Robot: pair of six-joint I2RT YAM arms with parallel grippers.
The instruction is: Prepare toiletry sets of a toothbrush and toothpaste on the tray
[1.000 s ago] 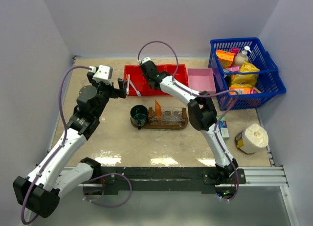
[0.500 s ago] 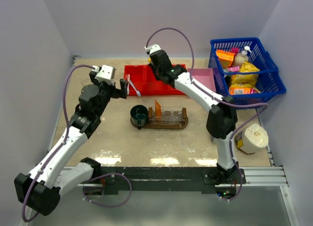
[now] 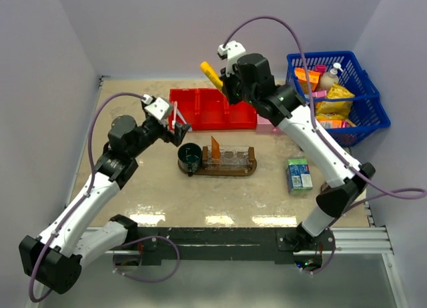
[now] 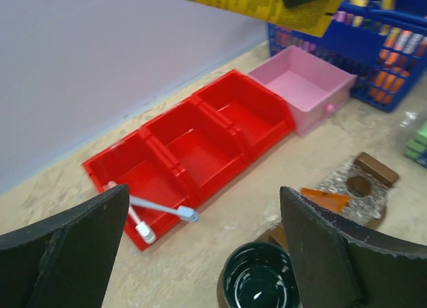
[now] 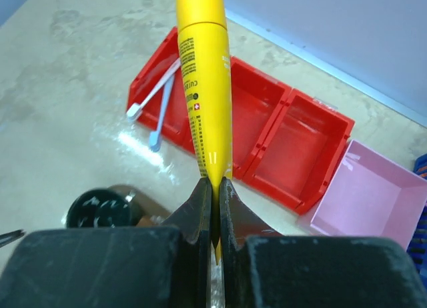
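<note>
- Right gripper (image 5: 215,188): I see it clamped on the flat tail end of the yellow-orange toothpaste tube (image 5: 203,88), whose cap end points away from the wrist.
- In the top view the right gripper (image 3: 225,89) is raised well above the table (image 3: 153,188), over the red bin (image 3: 212,109). The tube (image 3: 211,76) is in the air, touching nothing else.
- Left gripper (image 4: 203,201): its jaws are spread wide and hold nothing. In the top view it (image 3: 179,123) sits by the left end of the red bin.
- Toothbrushes (image 4: 157,208): there are two, crossed, in the end compartment of the red bin (image 4: 220,128). Their heads poke out over the bin's wall towards the table. In the right wrist view (image 5: 157,101) they are in the same compartment, and neither gripper touches them.
- Tray (image 3: 250,167): it lies on the table in front of the red bin. A deep orange toothpaste tube is on it, beside a dark cup (image 3: 190,155) at its left end in the top view.
- I see no toothbrush on the tray.
- Pink box (image 4: 300,85): it is just beside the red bin's far end, with the blue basket (image 4: 373,48) beyond it.
- Green box (image 3: 299,173): it lies on the table, apart from the tray.
</note>
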